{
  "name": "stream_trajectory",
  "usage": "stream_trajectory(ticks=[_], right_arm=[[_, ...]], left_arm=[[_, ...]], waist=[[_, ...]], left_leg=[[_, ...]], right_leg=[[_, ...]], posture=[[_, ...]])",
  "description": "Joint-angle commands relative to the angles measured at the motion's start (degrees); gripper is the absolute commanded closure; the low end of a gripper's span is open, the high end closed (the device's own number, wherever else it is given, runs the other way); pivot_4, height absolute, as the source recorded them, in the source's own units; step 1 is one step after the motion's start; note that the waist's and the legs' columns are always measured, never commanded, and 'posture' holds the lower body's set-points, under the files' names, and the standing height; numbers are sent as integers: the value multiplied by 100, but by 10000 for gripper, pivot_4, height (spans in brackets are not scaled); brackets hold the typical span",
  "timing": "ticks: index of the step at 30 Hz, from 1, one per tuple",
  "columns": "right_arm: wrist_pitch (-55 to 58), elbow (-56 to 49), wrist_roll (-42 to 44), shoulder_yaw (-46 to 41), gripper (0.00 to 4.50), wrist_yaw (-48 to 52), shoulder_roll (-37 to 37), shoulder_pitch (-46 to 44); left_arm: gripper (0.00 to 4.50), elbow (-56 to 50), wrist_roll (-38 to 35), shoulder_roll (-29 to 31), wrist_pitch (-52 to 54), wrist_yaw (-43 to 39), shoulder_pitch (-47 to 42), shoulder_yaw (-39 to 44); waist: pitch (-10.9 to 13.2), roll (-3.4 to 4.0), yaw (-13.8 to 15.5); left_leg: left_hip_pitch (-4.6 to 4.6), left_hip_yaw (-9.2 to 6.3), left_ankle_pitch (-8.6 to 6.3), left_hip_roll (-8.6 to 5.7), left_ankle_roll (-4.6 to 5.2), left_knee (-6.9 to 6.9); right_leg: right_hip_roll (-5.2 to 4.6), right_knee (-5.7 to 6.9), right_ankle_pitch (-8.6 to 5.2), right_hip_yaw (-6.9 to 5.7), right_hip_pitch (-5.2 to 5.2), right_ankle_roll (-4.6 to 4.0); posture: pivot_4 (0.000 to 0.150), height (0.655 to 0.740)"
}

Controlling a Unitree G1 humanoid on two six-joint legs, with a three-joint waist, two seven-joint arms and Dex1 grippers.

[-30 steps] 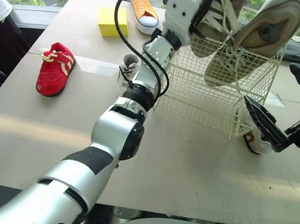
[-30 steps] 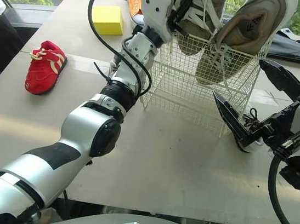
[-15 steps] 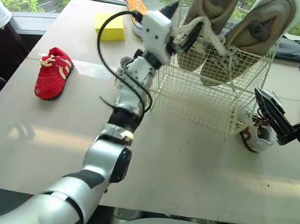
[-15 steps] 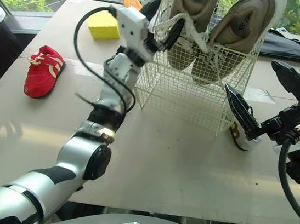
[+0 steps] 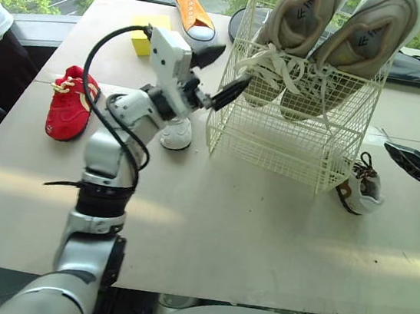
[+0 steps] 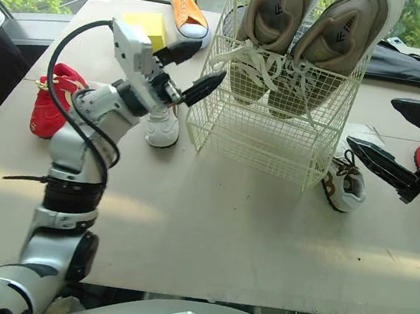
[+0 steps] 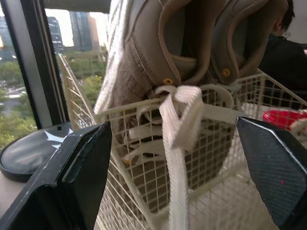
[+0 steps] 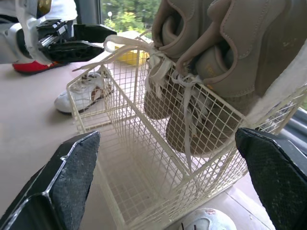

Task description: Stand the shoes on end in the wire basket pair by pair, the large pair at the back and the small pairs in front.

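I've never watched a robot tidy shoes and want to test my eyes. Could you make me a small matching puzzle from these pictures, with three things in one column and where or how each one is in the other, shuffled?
Things:
1. large beige pair
2. orange shoe
3. left tool

Places or states:
A. open and empty, beside the basket's corner
B. standing on end in the wire basket
C. resting near the far edge of the table

Pairs: 1-B, 2-C, 3-A.

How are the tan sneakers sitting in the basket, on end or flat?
On end: both tan sneakers stand toe-down in the wire basket, heels above its rim.
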Motion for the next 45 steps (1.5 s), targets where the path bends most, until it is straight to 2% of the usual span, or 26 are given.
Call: stream_trajectory(ticks=[1, 6, 8, 10, 13, 15, 18, 22, 27, 32, 37, 42, 45], right_arm=[[-83, 91, -81, 19, 0, 417, -124, -312], [-31, 91, -461, 166, 0, 624, 22, -329], [19, 44, -553, 138, 0, 519, 139, -256], [42, -156, -839, 36, 0, 182, 374, -30], [148, -375, -1169, -292, 0, -167, 657, 363], [445, -550, -1347, -700, 0, -365, 884, 904], [859, -923, -1460, -1310, 0, -149, 1137, 1956], [1157, -1252, -1394, -1255, 0, -206, 1586, 2875], [1119, -1304, -1969, -28, 0, -1271, 2129, 2484], [1245, -771, -2427, 1071, 0, -2148, 2622, 1496], [1287, -52, -2801, 1847, 0, -2296, 2777, 827], [1088, 302, -3356, 2297, 24071, -2248, 2615, 674], [794, 253, -3539, 2166, 35509, -2052, 2451, 760]], left_arm=[[320, -508, -462, 359, 428, -317, 168, 279], [320, -1012, -1391, 956, 1295, -909, 539, 512], [320, -1245, -1842, 1232, 1788, -1044, 646, 583], [320, -1574, -2506, 1756, 2428, -1459, 741, 662], [320, -1864, -3079, 2141, 2904, -1679, 732, 673], [320, -1988, -3305, 2261, 3102, -1744, 621, 582], [320, -2012, -3486, 2192, 3265, -1717, 351, 365], [320, -2207, -3303, 1988, 3263, -1679, 134, -143], [320, -2200, -3144, 1874, 3196, -1631, -90, -387], [320, -2137, -3055, 1831, 3134, -1652, -81, -412], [320, -2123, -2922, 1717, 3084, -1613, -91, -449], [0, -2112, -2812, 1644, 3036, -1537, -97, -405], [0, -2102, -2688, 1491, 2935, -1340, -91, -381]], waist=[[1, -1, -15], [5, -2, -19], [7, -5, -10], [8, -6, -9], [16, 1, -9], [18, 4, 39], [17, 3, 126], [16, 5, 90], [19, 0, -36], [18, 11, -38], [19, 11, -17], [16, 6, -32], [16, 5, -24]], left_leg=[[0, 1, 0, 0, 0, 0], [0, 0, 3, 2, -7, 0], [-2, 1, 11, 1, -21, 0], [-3, 0, 11, 1, -23, 0], [-6, -2, 13, 4, -30, -1], [-7, 3, 14, -2, -30, -2], [-9, -1, 14, -2, -31, -2], [-3, 5, 13, -3, -29, -3], [7, 11, 6, 1, -16, -2], [8, 13, 8, 3, -20, -3], [-1, 6, 22, -2, -43, -7], [-1, 9, 20, -7, -39, -7], [-1, 11, 19, -8, -36, -7]], right_leg=[[0, 0, -4, -1, -1, 6], [-6, 2, -11, 1, -2, 16], [-10, 1, -11, 1, -3, 16], [-11, 0, -11, 1, -3, 16], [-14, 0, -13, 1, -8, 18], [-15, 1, -15, 4, -8, 22], [-11, 1, -18, 1, -7, 25], [-6, -2, -22, 14, -3, 32], [-3, 8, -22, 31, -7, 32], [10, 17, -22, 37, -17, 31], [14, 11, -22, 33, -18, 28], [13, 4, -22, 38, -16, 28], [13, 4, -22, 40, -15, 30]], posture=[[1500, 7400], [1500, 7400], [1500, 7400], [1500, 7400], [1500, 7400], [1500, 7400], [1500, 7400], [1500, 7400], [1500, 7400], [1500, 7400], [1500, 7400], [1500, 7400], [1500, 7400]])
